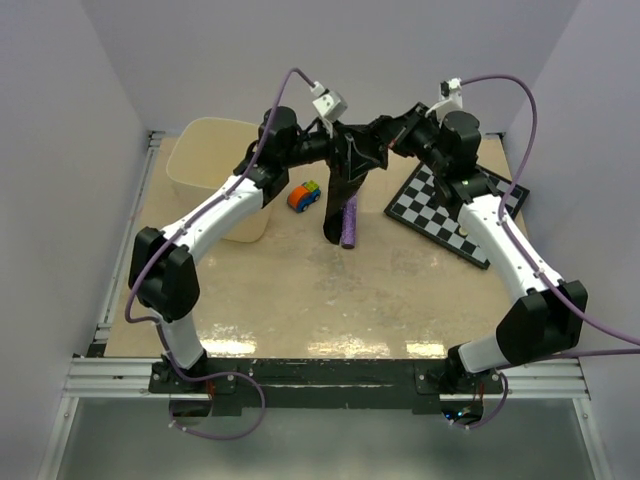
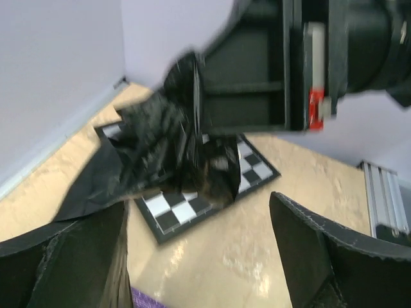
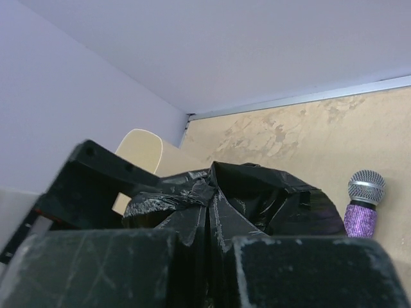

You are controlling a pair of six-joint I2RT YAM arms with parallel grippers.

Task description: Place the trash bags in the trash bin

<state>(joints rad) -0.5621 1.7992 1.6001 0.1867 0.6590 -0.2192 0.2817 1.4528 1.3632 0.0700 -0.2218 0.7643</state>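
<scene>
**Trash bag (image 1: 342,190) hangs from the right pincer (image 1: 378,135), outside the bin (image 1: 205,150)**

From above, the trash bag dangles over the back middle of the counter (image 1: 400,300), its top bunched where the right pincer and the left pincer (image 1: 338,140) meet. Its lower end drops just beside a purple microphone (image 1: 349,225). The bin stands apart at the back left, with a toy car (image 1: 304,196) between it and the bag.

In the left wrist view, the left pincer gapes wide. The trash bag is crumpled just beyond its fingers, in front of a chequered board (image 2: 173,215). A red tag (image 2: 314,106) on the right pincer is too blurred to read.

In the right wrist view, the right pincer is squeezed narrow on the bag's film.
</scene>
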